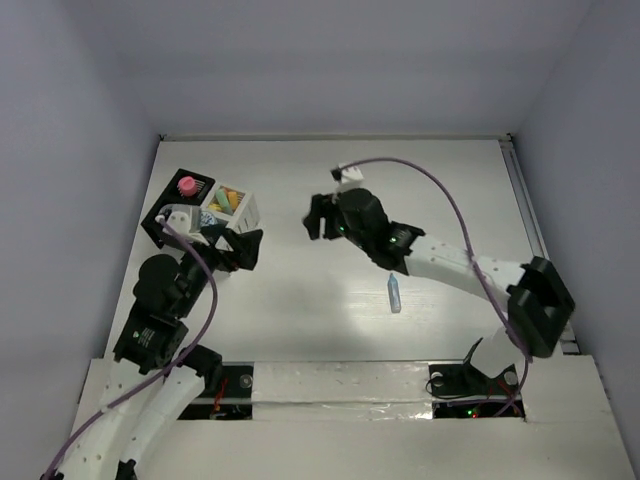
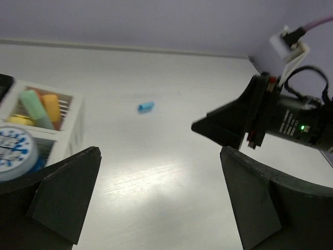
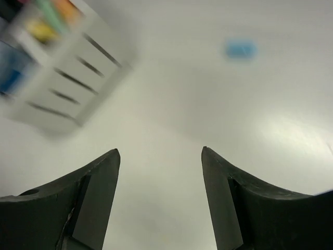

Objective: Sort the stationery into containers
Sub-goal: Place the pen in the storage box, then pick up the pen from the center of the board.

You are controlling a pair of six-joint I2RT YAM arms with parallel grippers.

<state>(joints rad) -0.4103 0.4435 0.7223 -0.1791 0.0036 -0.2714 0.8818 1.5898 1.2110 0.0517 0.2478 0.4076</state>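
Blue and alone, one pastel stick point(image 1: 395, 295) lies loose on the white table point(image 1: 300, 170), well apart from the white compartmented box point(image 1: 232, 203), on the side away from the black ribbed tray point(image 1: 172, 205) that adjoins it. The box already holds a green stick point(image 2: 34, 104), an orange stick point(image 2: 50, 107) and a yellow stick point(image 2: 21, 119). A round tub point(image 2: 13, 151) with a blue-patterned lid sits close against the box, though I cannot tell whether it is inside a compartment. A pink piece point(image 1: 187, 185) rests in the tray.

The likeliest trouble is the blue stick rolling. It is small and rounded, so a fingertip landing off-centre could nudge it farther from the box instead of trapping it. The left gripper also crowds the space beside the box, so a careless swing could shove the box.

The left gripper point(image 2: 161, 192) hangs just beside the box with its jaws spread wide, empty and touching nothing. The right gripper point(image 3: 161, 177) hovers over bare table near the blue stick. Its jaws are parted and nothing is held.
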